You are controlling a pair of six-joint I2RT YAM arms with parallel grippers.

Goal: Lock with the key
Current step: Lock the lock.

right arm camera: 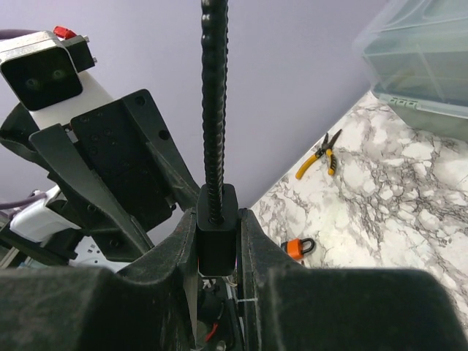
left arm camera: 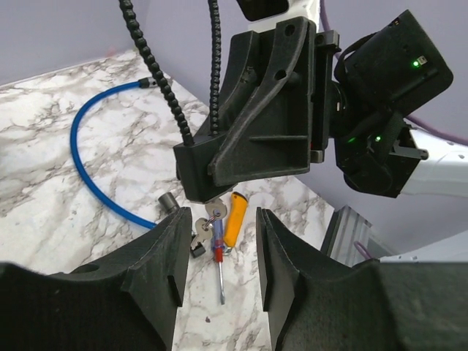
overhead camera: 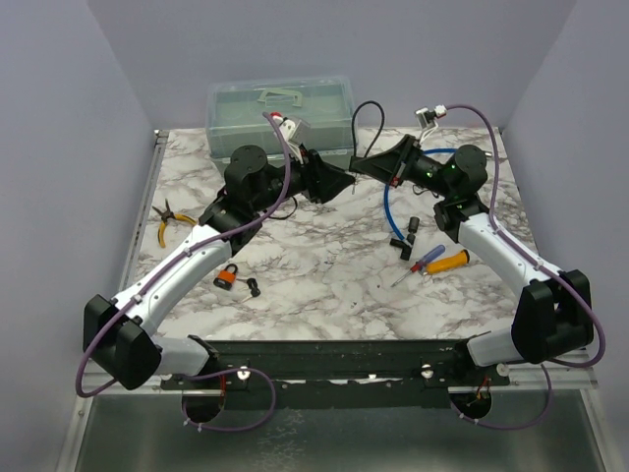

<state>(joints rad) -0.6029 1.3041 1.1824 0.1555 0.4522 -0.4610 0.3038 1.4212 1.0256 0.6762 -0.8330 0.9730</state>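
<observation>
My right gripper [right arm camera: 218,219] is held up above the table, shut on the black block body of a cable lock [right arm camera: 217,238]. Its ribbed black cable [right arm camera: 213,88] rises from the block. In the left wrist view a silver key [left arm camera: 213,212] sticks out under the lock body [left arm camera: 196,175], and a second key [left arm camera: 201,228] hangs from the same ring. My left gripper [left arm camera: 223,219] faces it, open, with its fingertips just below and to either side of the keys and nothing between its pads. From above, both grippers meet near the table's back centre [overhead camera: 352,175].
An orange padlock [overhead camera: 227,277] with small keys [overhead camera: 253,287] lies at front left, and yellow pliers [overhead camera: 167,224] lie at the left edge. A blue cable [overhead camera: 391,208], a screwdriver [overhead camera: 417,262] and an orange-handled tool [overhead camera: 448,261] lie on the right. A clear plastic box [overhead camera: 280,113] stands at the back.
</observation>
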